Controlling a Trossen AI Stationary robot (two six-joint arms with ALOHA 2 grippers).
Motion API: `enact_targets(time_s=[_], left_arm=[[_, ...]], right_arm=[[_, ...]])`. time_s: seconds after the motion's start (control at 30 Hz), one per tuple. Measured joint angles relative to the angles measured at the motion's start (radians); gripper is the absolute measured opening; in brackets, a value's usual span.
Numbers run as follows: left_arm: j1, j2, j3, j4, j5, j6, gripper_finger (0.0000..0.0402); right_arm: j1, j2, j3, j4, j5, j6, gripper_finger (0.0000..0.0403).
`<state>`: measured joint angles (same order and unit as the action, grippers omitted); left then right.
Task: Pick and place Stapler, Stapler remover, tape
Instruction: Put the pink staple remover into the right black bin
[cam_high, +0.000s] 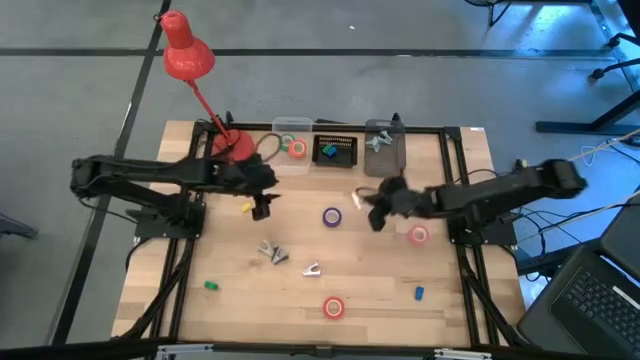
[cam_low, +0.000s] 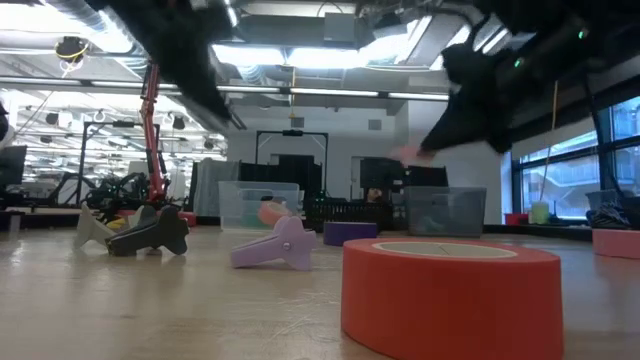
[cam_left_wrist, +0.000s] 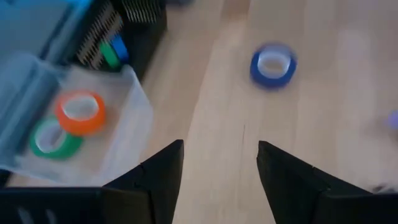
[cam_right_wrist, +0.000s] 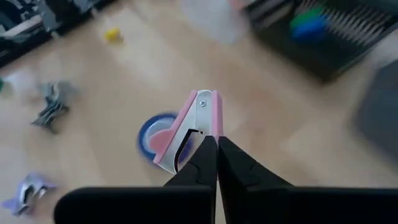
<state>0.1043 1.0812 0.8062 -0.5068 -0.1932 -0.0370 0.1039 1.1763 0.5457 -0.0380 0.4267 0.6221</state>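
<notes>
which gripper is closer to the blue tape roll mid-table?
Right. The right gripper, shut on a pink staple remover, sits just right of the blue tape roll. The left gripper, open and empty, is farther off on the roll's left.

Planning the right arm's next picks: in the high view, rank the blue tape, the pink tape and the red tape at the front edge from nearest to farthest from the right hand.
From the right hand:
1. Blue tape, to its left.
2. Pink tape, just front-right of it.
3. Red tape, clearly farthest, at the table's front edge.
</notes>
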Motion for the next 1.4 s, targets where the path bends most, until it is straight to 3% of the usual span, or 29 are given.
enact_targets(time_s=[0.17, 0.27, 0.43, 0.6, 0.77, 1.0, 1.4], left_arm=[[0.0, -0.149, -0.009, 0.054, -0.005, 0.038, 0.0175], [0.001, -0.251, -0.099, 0.177, -0.002, 0.066, 0.0167], [0.024, -0.412, -0.312, 0.383, -0.01, 0.072, 0.0159], [0.048, -0.504, -0.392, 0.49, -0.026, 0.066, 0.0161], [0.05, -0.521, -0.393, 0.514, -0.026, 0.101, 0.0164], [0.05, -0.521, -0.393, 0.519, -0.025, 0.102, 0.016], [0.049, -0.521, -0.393, 0.507, -0.024, 0.103, 0.016]], right_arm=[[-0.118, -0.23, 0.0, -0.198, -0.023, -0.154, 0.0], [-0.196, -0.312, 0.0, -0.303, -0.027, -0.213, 0.0], [-0.358, -0.358, 0.0, -0.328, -0.106, -0.347, 0.0], [-0.551, -0.331, 0.001, -0.326, -0.237, -0.451, 0.0], [-0.723, -0.239, 0.071, -0.33, -0.361, -0.532, 0.0], [-0.854, 0.002, 0.255, -0.427, -0.484, -0.656, 0.0], [-0.907, 0.393, 0.424, -0.526, -0.492, -0.765, 0.0]])
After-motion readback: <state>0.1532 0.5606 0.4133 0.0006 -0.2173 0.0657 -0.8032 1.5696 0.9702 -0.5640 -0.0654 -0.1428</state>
